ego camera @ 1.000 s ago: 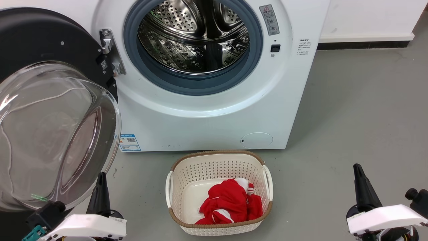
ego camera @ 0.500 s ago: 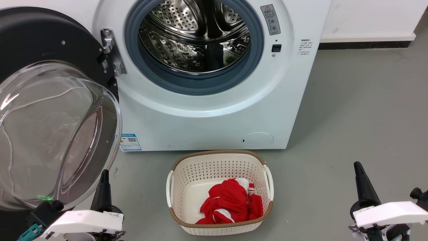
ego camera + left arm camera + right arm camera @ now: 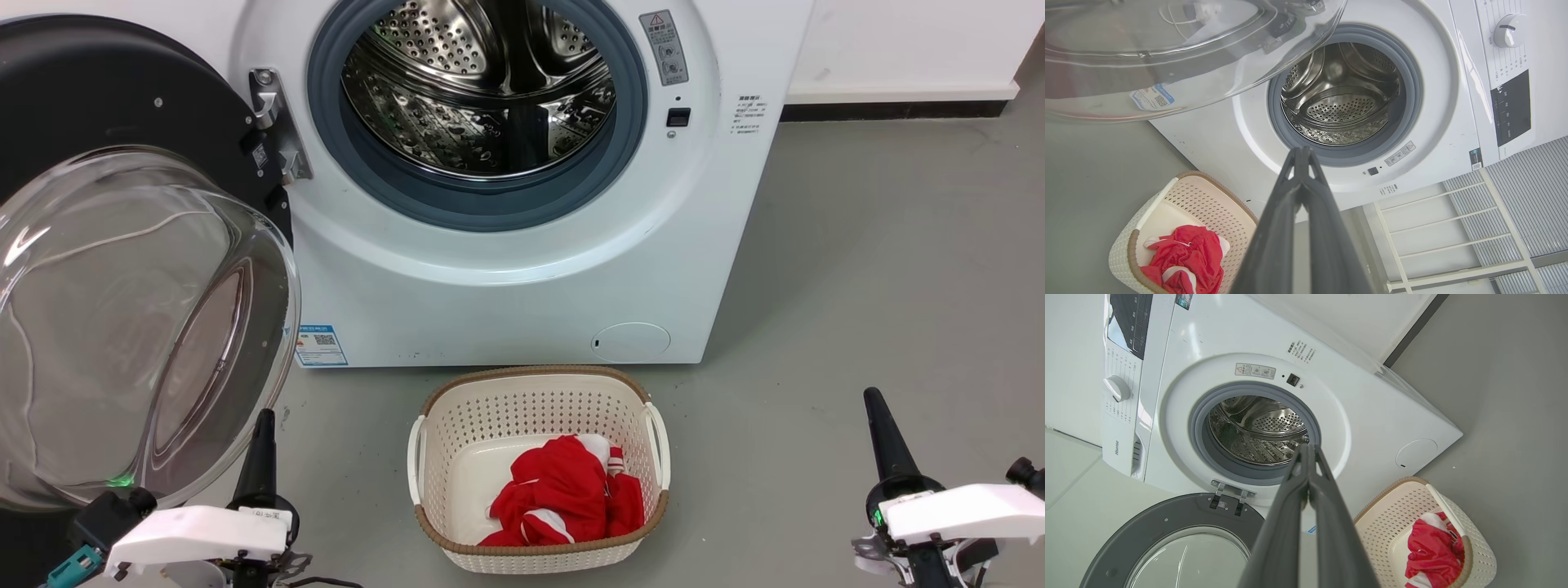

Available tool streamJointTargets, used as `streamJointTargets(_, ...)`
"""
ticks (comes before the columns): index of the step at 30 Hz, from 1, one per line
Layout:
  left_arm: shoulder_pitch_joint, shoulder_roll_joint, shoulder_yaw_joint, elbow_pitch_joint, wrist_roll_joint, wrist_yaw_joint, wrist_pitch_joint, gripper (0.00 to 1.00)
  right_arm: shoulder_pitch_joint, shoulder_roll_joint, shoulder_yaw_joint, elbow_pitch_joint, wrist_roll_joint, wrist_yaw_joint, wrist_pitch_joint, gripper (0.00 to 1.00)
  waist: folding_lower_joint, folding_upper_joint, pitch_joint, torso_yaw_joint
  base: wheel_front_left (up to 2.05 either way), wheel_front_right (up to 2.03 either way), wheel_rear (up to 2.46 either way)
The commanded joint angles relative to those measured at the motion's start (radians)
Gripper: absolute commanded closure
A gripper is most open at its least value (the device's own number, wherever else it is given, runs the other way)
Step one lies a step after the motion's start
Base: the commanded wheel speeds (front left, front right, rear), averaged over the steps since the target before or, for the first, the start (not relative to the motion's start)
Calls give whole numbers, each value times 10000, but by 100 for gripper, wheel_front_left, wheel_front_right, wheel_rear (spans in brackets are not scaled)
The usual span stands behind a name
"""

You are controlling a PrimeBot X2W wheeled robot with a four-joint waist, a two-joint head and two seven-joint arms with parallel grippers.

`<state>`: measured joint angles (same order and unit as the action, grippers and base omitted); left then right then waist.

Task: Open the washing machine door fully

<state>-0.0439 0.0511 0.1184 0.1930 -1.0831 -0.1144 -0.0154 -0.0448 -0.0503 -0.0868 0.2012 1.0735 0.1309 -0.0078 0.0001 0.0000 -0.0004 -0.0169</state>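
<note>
Left gripper (image 3: 264, 420), closed and empty, hangs just right of the large round glossy black door (image 3: 139, 269) with glass window, swung wide from the big white washing machine (image 3: 506, 278) ahead, so both it and the closed right gripper (image 3: 878, 416) seem parked.

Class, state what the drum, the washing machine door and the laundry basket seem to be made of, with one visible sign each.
The drum: likely polished steel, mirror-bright and punched with holes. The washing machine door: bulging window looks like clear glass, see-through with sharp glints, though plastic is possible. The basket: probably cream moulded plastic, evenly perforated, brown woven-look rim.
</note>
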Motion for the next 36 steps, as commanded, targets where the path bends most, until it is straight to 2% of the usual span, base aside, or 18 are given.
streamJointTargets(1,-219,21,-1,-41,-245,-31,62,100,-243,-11,-30,-35,253,0,62,100,-1,0,1,3,0,0,0)
streamJointTargets(36,-556,0,-27,357,-3702,-139,927,100,-563,-7,-205,294,3763,-2,883,100,-1,0,22,106,0,0,0)
